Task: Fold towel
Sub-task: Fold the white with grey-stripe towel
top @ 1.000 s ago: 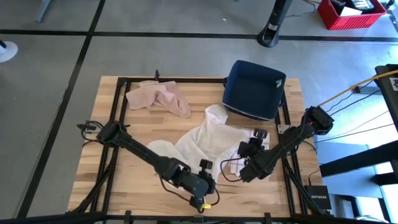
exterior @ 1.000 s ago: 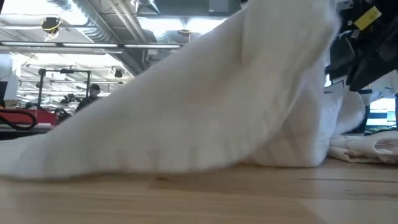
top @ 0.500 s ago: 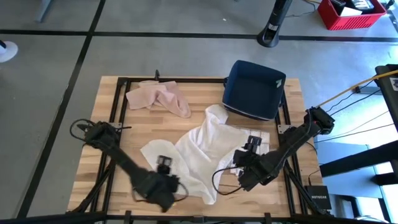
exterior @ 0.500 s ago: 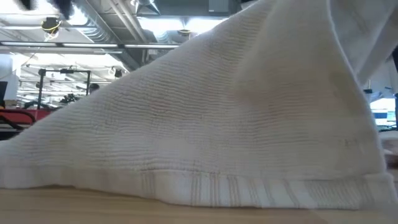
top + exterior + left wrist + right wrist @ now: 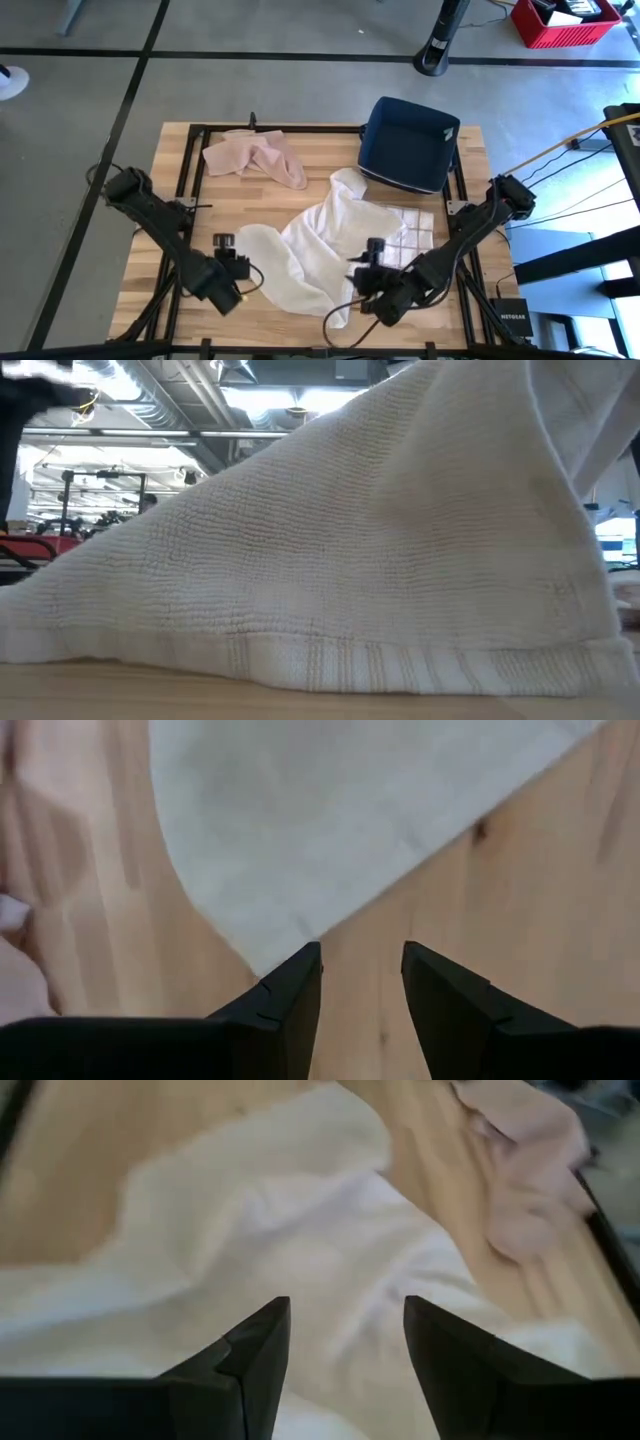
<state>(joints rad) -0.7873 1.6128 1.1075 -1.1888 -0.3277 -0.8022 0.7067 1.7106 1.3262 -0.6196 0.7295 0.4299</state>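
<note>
Sprawling across the middle of the desk, the white towel lies crumpled, one corner reaching toward the blue bin at upper right. Left tool sits low at the towel's left edge, fingers parted and empty over bare wood, just short of the cloth's corner. Right tool hovers at the lower right of the towel, fingers apart, holding nothing. A pink cloth rests at upper left, well apart.
</note>
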